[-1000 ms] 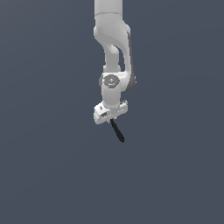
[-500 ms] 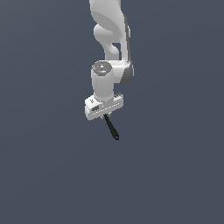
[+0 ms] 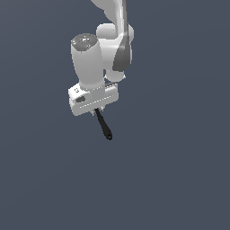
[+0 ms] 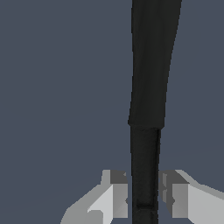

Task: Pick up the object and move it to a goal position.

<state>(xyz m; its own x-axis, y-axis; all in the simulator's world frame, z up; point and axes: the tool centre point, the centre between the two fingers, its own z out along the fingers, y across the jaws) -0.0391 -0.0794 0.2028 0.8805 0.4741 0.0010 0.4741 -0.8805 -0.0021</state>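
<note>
The tool (image 3: 97, 109), still clamping the object (image 3: 103, 125), has swung leftward.

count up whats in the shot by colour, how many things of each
black: 1, the slim utensil handle hanging down from the claw, gripped between its fingers
white: 1, the robot arm with its claw
total: 2

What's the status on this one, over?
White gripper shut on slim black stick-like handle. Handle hangs below, rounded end down. Nothing in the way.
</note>
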